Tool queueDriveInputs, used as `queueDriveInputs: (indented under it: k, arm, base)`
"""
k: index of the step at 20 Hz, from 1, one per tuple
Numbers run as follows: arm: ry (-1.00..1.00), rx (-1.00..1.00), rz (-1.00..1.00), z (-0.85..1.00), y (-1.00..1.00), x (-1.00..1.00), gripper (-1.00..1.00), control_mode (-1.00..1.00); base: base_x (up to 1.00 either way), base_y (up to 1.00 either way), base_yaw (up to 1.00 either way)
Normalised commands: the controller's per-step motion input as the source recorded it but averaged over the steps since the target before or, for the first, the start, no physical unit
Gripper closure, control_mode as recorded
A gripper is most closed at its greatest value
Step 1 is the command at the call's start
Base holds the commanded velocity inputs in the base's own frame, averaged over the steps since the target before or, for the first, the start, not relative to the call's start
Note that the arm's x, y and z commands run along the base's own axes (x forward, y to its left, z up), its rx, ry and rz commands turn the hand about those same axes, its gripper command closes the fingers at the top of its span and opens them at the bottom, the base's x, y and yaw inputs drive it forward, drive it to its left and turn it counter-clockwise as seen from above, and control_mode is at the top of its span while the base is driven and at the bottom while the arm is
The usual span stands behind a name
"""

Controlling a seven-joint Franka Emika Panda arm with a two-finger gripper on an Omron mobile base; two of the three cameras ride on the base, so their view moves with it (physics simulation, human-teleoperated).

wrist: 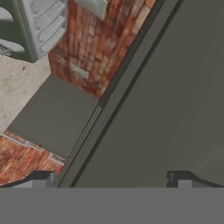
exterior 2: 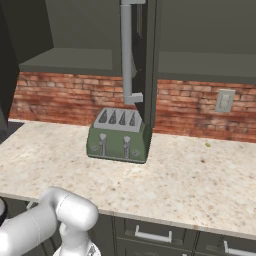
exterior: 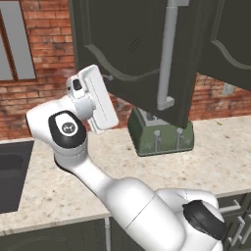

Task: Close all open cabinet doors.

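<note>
**Robot arm raised beside an open wall-cabinet door**

A brick wall (exterior 2: pixel 60 100) backs a speckled stone bench (exterior 2: pixel 190 185). Above the bench hang dark grey-green wall cabinets. One cabinet door (exterior: pixel 127 49) stands swung out into the room, seen edge-on from the right base view, its long grey bar handle (exterior: pixel 166 59) facing the robot. Another door panel (exterior: pixel 230 44) sits further right; whether it is fully shut is unclear. Under the open door, a green toaster (exterior 2: pixel 119 135) rests on the bench against the wall.

The white arm reaches up to the left of the open door. The gripper (wrist: pixel 111 180) points at a flat dark panel close ahead; its fingertips stand apart, released, grasping nothing.

The step appears to be approaching the door. Next, the hand likely needs to press the panel and swing it shut.
</note>
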Motion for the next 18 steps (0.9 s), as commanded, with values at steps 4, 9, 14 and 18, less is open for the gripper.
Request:
queueDriveInputs:
  k: [4,9,14,18]
  arm:
    - [0.0,0.0,-0.06,0.05,-0.76,0.0,-1.0,-1.0]
    - [0.0,0.02,-0.03,0.09,-0.82,-0.01,-1.0,-1.0]
    - [-0.01,0.1,0.0,0.21,-0.82,-0.02,-1.0,-1.0]
    - [0.0,0.13,0.0,0.18,-0.75,0.0,-1.0,-1.0]
  base:
    - [0.0,0.0,0.0]
    - [0.0,0.0,0.0]
    - [0.0,0.0,0.0]
    - [0.0,0.0,0.0]
